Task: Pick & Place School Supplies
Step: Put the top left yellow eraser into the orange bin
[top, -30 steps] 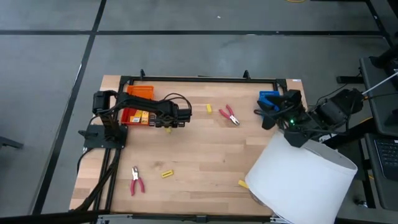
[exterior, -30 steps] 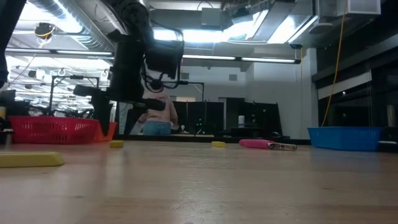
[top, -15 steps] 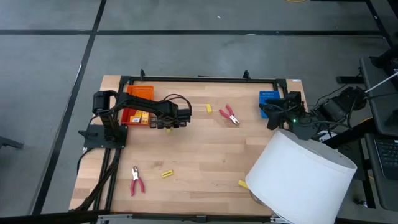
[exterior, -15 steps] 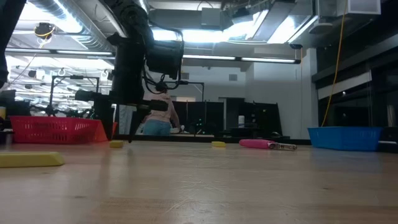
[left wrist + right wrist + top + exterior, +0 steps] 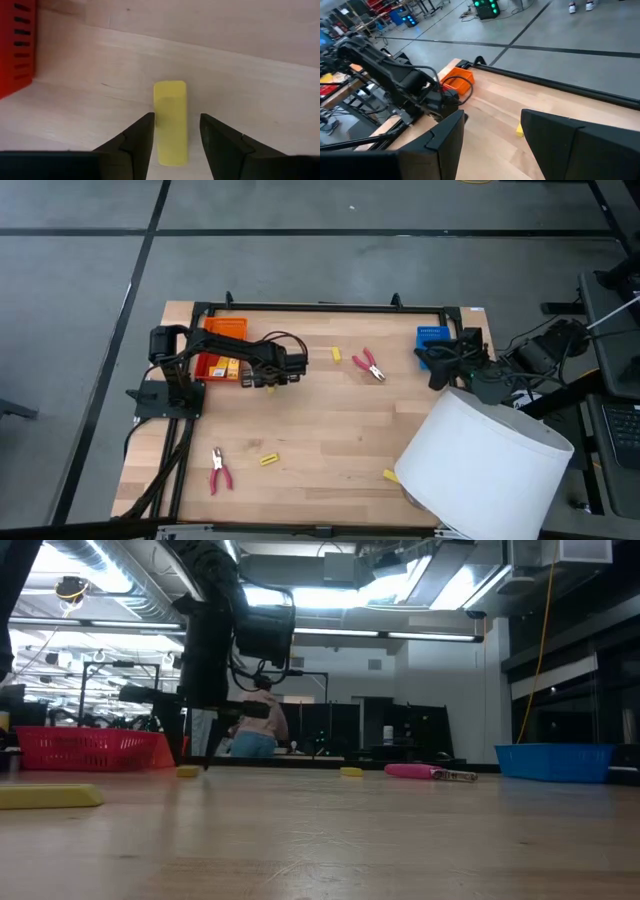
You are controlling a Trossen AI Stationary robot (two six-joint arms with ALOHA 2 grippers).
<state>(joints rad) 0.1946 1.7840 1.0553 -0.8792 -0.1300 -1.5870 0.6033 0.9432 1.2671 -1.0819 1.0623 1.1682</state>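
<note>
My left gripper [image 5: 176, 117] is open and points down at the table beside the red tray [image 5: 228, 329]. Its fingers stand on either side of a tiny yellow block [image 5: 171, 131] that lies flat on the wood, also seen in the low view [image 5: 187, 772]. Two yellow packs [image 5: 225, 367] lie in the red tray. Other yellow blocks [image 5: 336, 355] [image 5: 268, 459] [image 5: 390, 475] and two red-handled pliers [image 5: 370, 365] [image 5: 218, 470] lie on the table. My right gripper [image 5: 492, 135] is open and waits near the blue tray [image 5: 432, 338].
A big white cylinder [image 5: 485, 470] covers the table's near right corner. A black frame rail [image 5: 320, 307] runs along the far edge. The middle of the table [image 5: 330, 420] is bare wood. A person [image 5: 255, 730] stands in the room beyond the table.
My left gripper has come down toward the table over the yellow block beside the red tray, and its fingertips now reach close to the wood. The right arm has come down slightly by the blue tray.
</note>
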